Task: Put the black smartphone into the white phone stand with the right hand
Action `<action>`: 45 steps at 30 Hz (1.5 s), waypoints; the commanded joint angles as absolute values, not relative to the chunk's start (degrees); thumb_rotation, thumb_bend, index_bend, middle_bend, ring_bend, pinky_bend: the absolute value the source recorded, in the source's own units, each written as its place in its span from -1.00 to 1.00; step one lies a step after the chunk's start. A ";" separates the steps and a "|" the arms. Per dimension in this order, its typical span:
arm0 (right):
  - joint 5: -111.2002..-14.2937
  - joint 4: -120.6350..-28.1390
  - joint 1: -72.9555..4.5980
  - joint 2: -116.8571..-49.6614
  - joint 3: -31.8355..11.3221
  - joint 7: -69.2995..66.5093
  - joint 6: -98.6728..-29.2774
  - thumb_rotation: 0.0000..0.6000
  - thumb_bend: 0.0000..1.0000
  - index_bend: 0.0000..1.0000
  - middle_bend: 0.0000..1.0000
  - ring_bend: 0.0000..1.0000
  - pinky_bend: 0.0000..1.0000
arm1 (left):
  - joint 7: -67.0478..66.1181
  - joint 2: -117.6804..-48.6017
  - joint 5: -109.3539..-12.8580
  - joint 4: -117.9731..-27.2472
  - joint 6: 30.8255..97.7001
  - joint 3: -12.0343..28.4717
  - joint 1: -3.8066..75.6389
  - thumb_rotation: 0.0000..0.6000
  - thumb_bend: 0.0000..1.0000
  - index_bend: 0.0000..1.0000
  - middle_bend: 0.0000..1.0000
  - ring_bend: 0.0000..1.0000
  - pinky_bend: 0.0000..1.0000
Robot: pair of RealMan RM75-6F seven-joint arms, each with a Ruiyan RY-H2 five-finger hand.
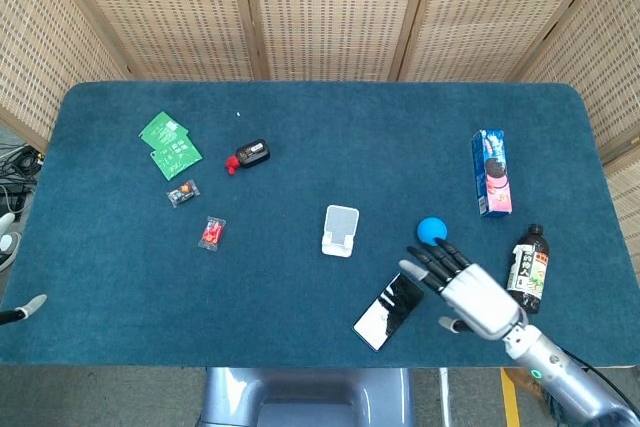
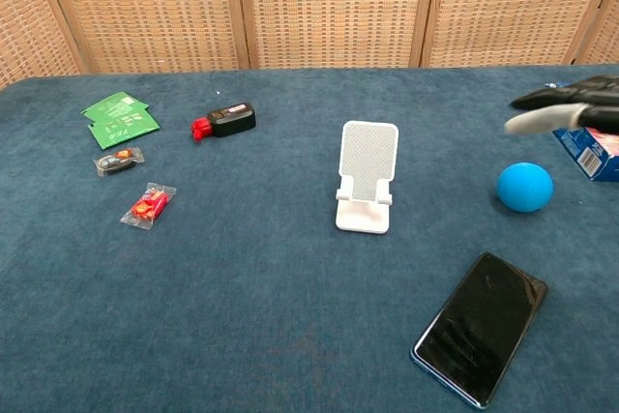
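Note:
The black smartphone (image 1: 389, 310) lies flat, screen up, near the table's front edge; the chest view shows it at lower right (image 2: 482, 326). The white phone stand (image 1: 340, 231) stands upright and empty at the table's middle (image 2: 367, 177). My right hand (image 1: 463, 289) hovers above the table just right of the phone, fingers spread and pointing left, holding nothing. In the chest view only its fingertips (image 2: 571, 106) enter at the right edge, above the blue ball. Of my left hand only a tip (image 1: 25, 309) shows at the left edge.
A blue ball (image 1: 431, 230) sits right of the stand. A dark bottle (image 1: 527, 267) lies by my right hand, a blue cookie box (image 1: 491, 172) behind it. At left lie green packets (image 1: 168, 143), a small black bottle (image 1: 248, 155) and wrapped candies (image 1: 211, 233).

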State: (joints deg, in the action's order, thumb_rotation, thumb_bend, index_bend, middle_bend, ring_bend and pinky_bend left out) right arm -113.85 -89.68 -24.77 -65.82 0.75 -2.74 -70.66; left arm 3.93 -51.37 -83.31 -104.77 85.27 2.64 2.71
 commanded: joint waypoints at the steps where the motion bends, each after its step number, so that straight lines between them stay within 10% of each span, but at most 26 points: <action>1: -116.82 -87.86 -30.15 -68.54 1.89 -4.76 -64.62 1.00 -1.00 -1.00 -0.97 -1.00 -1.00 | 3.28 -51.56 -82.30 -104.84 84.35 2.97 3.24 1.00 -1.00 -1.00 -1.00 -1.00 -1.00; 33: -108.60 -83.44 -38.53 -80.62 5.66 11.28 -47.02 1.00 -1.00 -0.85 -0.86 -1.00 -1.00 | 2.85 -51.57 -79.05 -104.56 80.92 3.70 4.94 1.00 -1.00 -1.00 -1.00 -1.00 -1.00; 36: -108.11 -83.40 -38.69 -80.82 5.88 11.50 -46.81 1.00 -0.99 -0.58 -0.52 -0.72 -0.92 | 2.91 -51.57 -79.10 -104.54 80.82 3.68 5.00 1.00 -1.00 -1.00 -1.00 -1.00 -1.00; 40: -108.22 -83.08 -38.78 -81.40 5.93 10.75 -48.23 1.00 -0.74 0.00 0.04 -0.09 -0.28 | 2.98 -51.55 -79.13 -104.56 80.89 3.70 5.00 1.00 -1.00 -1.00 -1.00 -1.00 -1.00; 45: -108.81 -81.88 -39.26 -81.46 6.56 9.56 -49.85 1.00 -0.45 0.15 0.17 0.03 -0.24 | 2.85 -51.57 -79.24 -104.63 80.84 3.61 5.02 1.00 -1.00 -1.00 -1.00 -1.00 -1.00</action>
